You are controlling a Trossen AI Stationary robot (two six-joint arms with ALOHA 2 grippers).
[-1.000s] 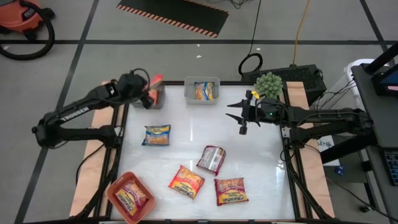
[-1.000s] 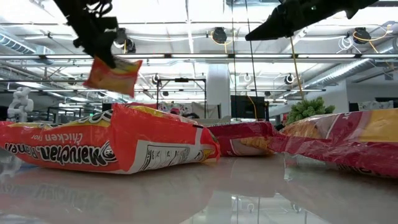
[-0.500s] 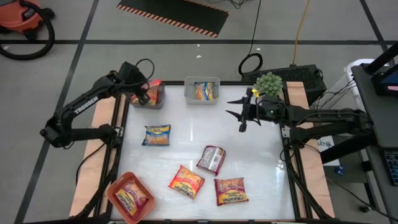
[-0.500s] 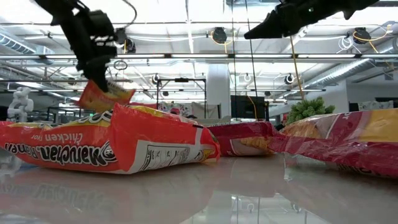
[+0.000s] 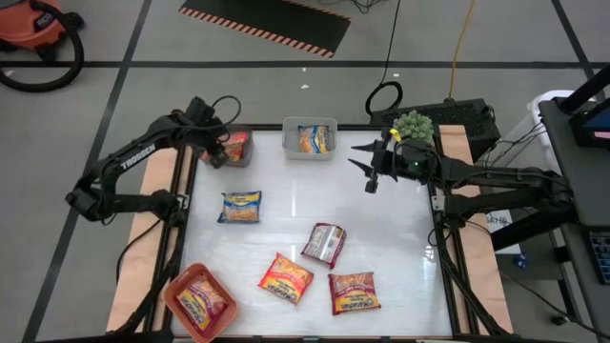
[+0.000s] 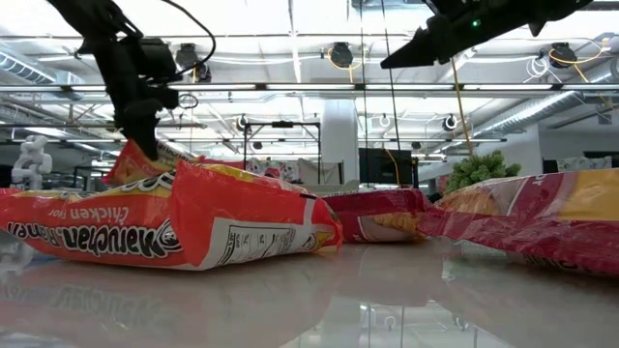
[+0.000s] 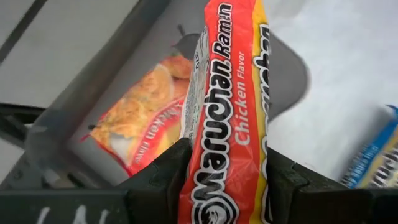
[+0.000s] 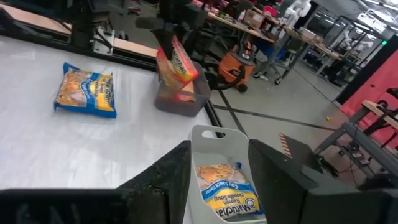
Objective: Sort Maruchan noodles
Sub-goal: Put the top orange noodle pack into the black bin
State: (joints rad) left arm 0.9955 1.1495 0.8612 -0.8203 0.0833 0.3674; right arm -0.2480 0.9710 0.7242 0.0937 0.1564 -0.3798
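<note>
Five orange noodle packets (image 5: 286, 279), two blue (image 5: 240, 207), one silvery-pink (image 5: 325, 243), three bins (image 5: 310, 125)

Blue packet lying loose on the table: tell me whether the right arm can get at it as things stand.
Probably yes. The right gripper hangs open and empty above bare table, and nothing stands between it and the blue packet; the left gripper is busy at the grey bin.

I am working in a robotics lab or industrial workshop, standing at a white table (image 5: 391, 238) framed in metal rails on a grey floor crossed by dark tape lines and a black-and-yellow hazard mat (image 5: 267, 24). An orange shop vacuum (image 5: 33, 29) is sitting off one corner, cables are trailing over the floor, and open ceiling trusses with hanging lamps (image 6: 338, 53) are stretching over rows of cluttered workbenches (image 8: 273, 37) beyond me.
</note>
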